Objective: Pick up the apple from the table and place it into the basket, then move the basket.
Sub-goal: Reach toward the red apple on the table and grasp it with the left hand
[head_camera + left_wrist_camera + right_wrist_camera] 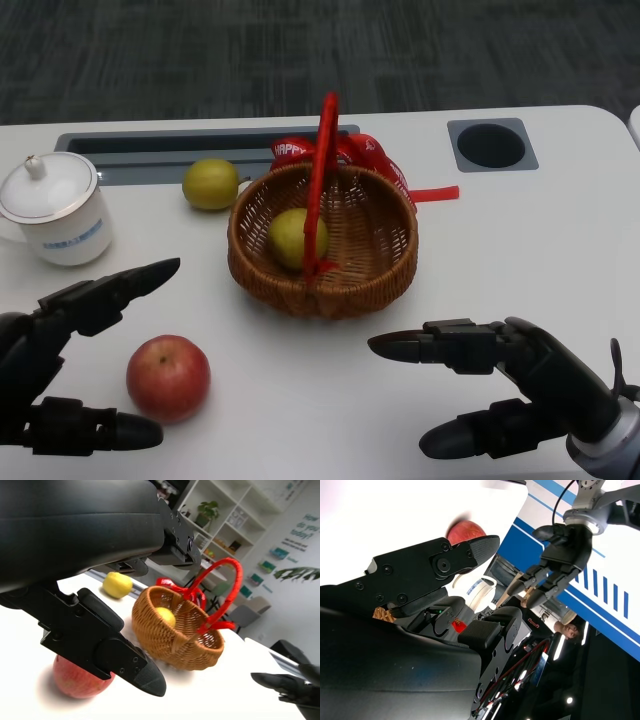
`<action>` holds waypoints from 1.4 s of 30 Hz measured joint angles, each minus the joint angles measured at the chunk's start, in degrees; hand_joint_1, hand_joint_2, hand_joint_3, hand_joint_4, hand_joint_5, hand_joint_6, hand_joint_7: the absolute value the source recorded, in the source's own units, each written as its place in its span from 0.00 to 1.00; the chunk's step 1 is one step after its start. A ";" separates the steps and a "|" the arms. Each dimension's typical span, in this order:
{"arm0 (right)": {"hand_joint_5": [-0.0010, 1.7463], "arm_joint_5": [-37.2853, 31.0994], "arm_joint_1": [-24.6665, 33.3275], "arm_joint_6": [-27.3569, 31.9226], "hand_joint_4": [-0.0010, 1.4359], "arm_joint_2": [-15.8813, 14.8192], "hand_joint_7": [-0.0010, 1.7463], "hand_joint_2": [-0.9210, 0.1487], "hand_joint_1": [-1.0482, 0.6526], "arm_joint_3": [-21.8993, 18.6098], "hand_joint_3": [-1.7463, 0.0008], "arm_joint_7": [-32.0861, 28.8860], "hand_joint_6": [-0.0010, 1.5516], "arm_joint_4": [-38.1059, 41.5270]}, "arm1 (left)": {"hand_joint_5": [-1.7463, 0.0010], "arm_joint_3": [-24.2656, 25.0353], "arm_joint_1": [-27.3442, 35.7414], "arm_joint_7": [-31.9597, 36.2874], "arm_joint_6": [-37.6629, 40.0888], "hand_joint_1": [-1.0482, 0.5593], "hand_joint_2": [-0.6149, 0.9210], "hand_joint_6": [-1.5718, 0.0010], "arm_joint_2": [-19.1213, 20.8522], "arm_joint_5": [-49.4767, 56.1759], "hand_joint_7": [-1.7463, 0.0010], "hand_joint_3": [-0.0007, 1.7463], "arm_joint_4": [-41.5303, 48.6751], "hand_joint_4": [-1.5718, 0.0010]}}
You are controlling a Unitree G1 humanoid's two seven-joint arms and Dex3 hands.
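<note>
Red and unpicked, the apple [168, 378] lies on the white table [560, 260], below the spread fingers of the left hand [60, 360], which holds nothing. The right hand [500, 385] hovers empty with fingers apart, near the wicker basket [322, 240]. The basket stands mid-table and contains a yellow-green fruit [297, 238]; a second one [210, 184] lies just left of it. No task step appears complete: grasping, placing and basket relocation remain. A lidded mug [55, 207] stands at far left. Shelving [230, 525] lines the room beyond.
</note>
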 measured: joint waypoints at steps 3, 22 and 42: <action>0.00 0.01 0.00 -0.04 0.48 -0.01 0.00 0.03 0.29 0.00 1.00 -0.02 0.38 0.00 | 0.99 -1.32 -1.27 2.26 0.70 0.20 0.83 0.79 0.07 2.55 1.00 0.00 2.88 0.78; 0.00 0.23 0.25 0.61 0.49 -0.26 0.00 0.04 0.29 0.15 1.00 -0.12 0.39 -1.45 | 1.00 -12.86 -15.02 16.51 1.59 0.24 0.82 0.82 2.72 14.24 1.00 0.00 33.20 0.80; 0.00 0.48 0.62 1.40 0.49 -0.63 0.00 0.04 0.30 0.18 1.00 -0.11 0.39 -2.59 | 0.99 -20.40 -24.27 23.08 -2.37 0.31 0.82 0.79 1.89 13.59 0.99 0.00 53.51 0.76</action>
